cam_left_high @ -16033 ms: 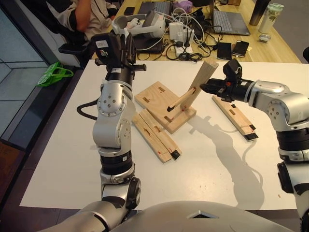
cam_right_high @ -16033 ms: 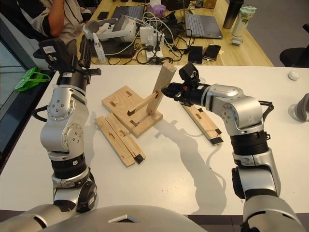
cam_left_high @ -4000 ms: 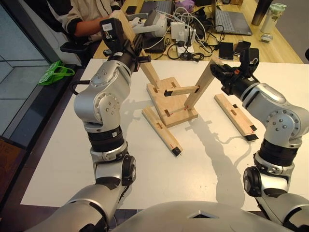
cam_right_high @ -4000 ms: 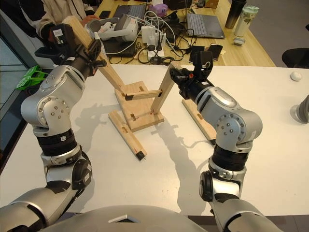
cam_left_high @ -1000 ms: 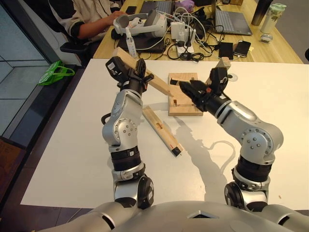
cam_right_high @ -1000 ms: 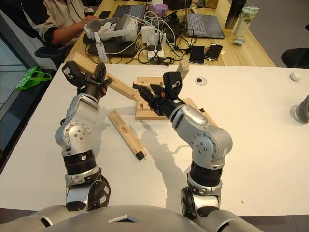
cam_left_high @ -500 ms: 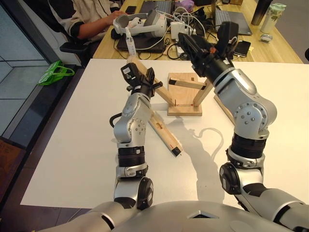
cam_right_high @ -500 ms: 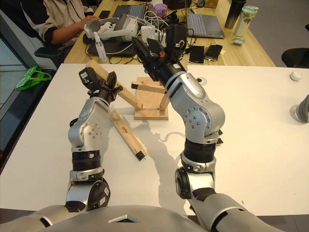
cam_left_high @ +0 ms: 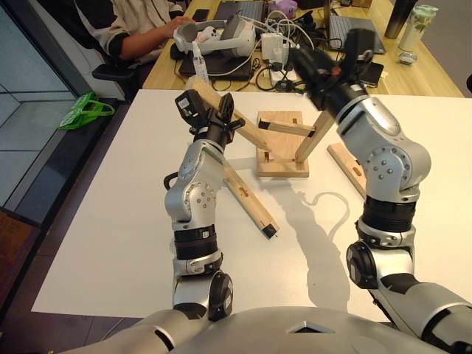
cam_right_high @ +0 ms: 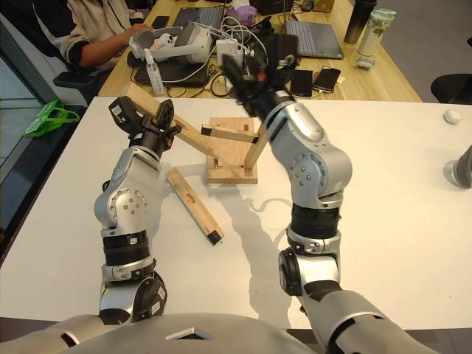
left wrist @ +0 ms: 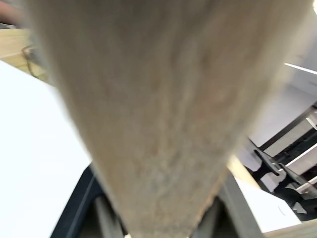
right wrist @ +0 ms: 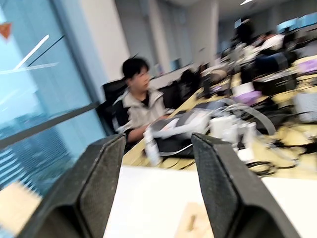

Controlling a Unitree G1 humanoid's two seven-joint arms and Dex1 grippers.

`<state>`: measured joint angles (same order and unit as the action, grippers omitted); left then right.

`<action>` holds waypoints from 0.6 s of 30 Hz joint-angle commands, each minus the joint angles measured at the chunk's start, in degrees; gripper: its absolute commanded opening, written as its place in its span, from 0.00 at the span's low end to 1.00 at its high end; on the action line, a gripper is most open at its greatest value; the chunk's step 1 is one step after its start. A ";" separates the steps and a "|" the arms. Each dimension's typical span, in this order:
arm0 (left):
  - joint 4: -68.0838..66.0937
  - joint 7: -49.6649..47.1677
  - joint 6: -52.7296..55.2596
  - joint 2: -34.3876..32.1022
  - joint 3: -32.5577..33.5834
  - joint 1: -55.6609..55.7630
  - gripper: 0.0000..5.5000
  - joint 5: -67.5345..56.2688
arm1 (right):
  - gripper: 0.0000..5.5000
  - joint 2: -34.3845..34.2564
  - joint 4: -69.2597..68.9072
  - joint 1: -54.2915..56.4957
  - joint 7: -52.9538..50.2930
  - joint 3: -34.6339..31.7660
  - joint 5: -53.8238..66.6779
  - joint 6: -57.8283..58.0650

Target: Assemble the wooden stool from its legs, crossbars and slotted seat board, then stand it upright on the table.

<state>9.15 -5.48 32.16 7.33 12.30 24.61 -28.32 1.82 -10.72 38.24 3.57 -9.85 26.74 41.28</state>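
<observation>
The slotted seat board (cam_left_high: pixel 284 161) lies flat at the table's far middle. Two wooden legs rise from it, with a crossbar (cam_left_high: pixel 289 128) fixed to the right one only. My left gripper (cam_left_high: pixel 221 116) is shut on the upper part of the left leg (cam_left_high: pixel 247 134), which slants up to the left; its wood looms close in the left wrist view (left wrist: pixel 158 114). The right leg (cam_left_high: pixel 313 137) leans up to the right. My right gripper (cam_left_high: pixel 313 65) hovers open just above that leg's top, its black fingers (right wrist: pixel 94 188) wide apart with nothing between them.
A loose leg (cam_left_high: pixel 248 198) with a black foot lies near the board's front left. Another leg (cam_left_high: pixel 346 164) lies on the right, partly behind my right arm. The shadow of my right arm's cable (cam_left_high: pixel 324 200) curls on the table. The desk behind holds a headset, laptops and phones.
My right gripper rose from beside the seat board to above the right leg, then drifted right. The left gripper and its leg moved lower. The legs stand no steeper than a second ago.
</observation>
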 commanded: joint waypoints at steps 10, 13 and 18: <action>-1.63 -0.08 0.60 -3.06 -1.61 3.53 0.19 1.95 | 0.45 8.24 22.60 -2.75 -7.59 -6.12 -11.96 -8.31; -1.77 0.08 0.86 -3.78 -1.69 3.81 0.19 2.22 | 0.45 6.53 20.53 -6.94 -4.51 -2.96 -11.18 -4.95; -1.98 0.23 1.07 -4.39 -1.90 3.39 0.19 2.71 | 0.45 3.90 15.75 -10.14 -0.94 1.06 -9.66 -1.14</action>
<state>7.56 -5.44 32.63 3.39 10.93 27.44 -26.38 6.58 7.37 28.79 1.76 -10.01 16.41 38.50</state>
